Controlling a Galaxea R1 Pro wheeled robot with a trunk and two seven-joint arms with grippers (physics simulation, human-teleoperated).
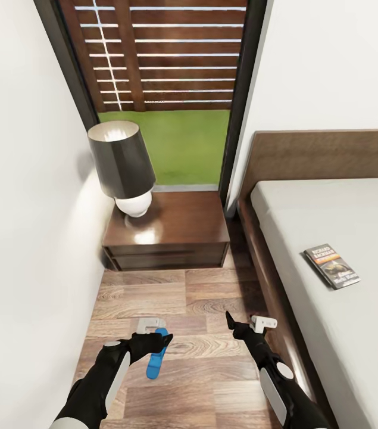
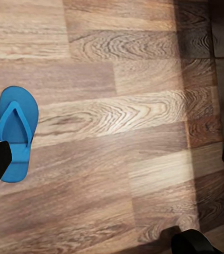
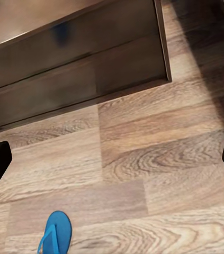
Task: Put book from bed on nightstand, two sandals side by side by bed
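Two tools (image 1: 165, 341) (image 1: 231, 325), one sandal (image 1: 156, 356)

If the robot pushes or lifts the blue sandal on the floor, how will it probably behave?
The sandal looks thin and flat, so it is probably light and may bend when lifted. On the smooth wood floor it would likely slide, not roll. Its low profile could make gripping from above difficult.

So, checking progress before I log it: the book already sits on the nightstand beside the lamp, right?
No. In the head view the book lies on the bed; the nightstand carries the lamp alone.
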